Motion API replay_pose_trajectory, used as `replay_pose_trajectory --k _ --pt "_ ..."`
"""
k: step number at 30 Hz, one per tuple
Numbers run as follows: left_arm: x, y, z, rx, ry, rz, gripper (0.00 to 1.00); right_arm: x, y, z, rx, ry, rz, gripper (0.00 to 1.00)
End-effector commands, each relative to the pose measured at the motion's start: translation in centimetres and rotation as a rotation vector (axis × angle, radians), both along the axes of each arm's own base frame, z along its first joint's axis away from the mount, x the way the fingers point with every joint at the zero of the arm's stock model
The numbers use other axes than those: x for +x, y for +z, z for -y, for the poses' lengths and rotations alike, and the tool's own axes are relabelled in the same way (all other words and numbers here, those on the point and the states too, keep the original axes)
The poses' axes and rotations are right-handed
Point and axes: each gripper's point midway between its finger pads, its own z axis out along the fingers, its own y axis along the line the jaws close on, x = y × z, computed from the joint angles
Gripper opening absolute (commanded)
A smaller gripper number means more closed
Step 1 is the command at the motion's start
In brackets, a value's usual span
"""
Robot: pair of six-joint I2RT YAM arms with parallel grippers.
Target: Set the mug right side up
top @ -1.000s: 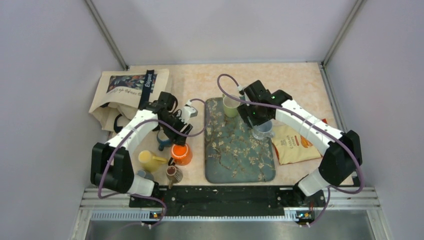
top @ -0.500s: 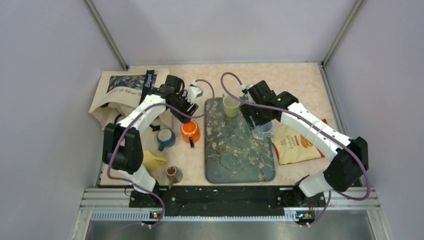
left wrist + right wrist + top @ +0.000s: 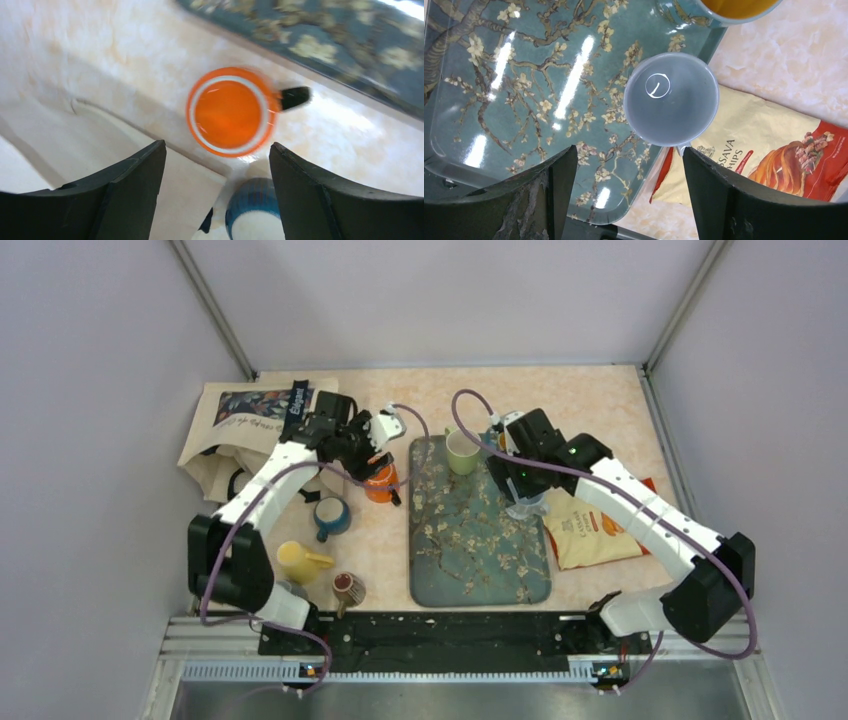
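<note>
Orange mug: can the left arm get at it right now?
Likely yes. The left end effector hangs open above the orange mug, with nothing between them. The blue mug close by could crowd one finger.

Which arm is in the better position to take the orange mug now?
Left. The left gripper, jaws open, hangs directly above the orange mug; the right gripper hangs over the clear cup.

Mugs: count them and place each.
8: green mug on the tray, clear mug and teal mug at its right edge; orange mug, blue mug, yellow mug, grey-blue mug, brown cup left of it. Others may be hidden.
</note>
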Motion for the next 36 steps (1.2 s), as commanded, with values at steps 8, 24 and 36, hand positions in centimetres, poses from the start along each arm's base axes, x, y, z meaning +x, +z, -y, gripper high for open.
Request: replay_pose_trajectory --k 8,24,36 --pt "-8.6 -1.0 5.3 0.149 -0.872 0.069 0.79 0.0 2.2 -0.7 0.170 0.018 0.071 0.79" --pt "-6.3 -7.2 3.9 0.516 -0.992 -0.047 0.61 -1.1 1.5 0.1 0.202 0.032 0.049 0.79" --pt "-2.7 -9.0 3.0 0.656 -0.893 0.043 0.40 -1.1 1.8 -0.7 0.234 0.052 0.046 0.79"
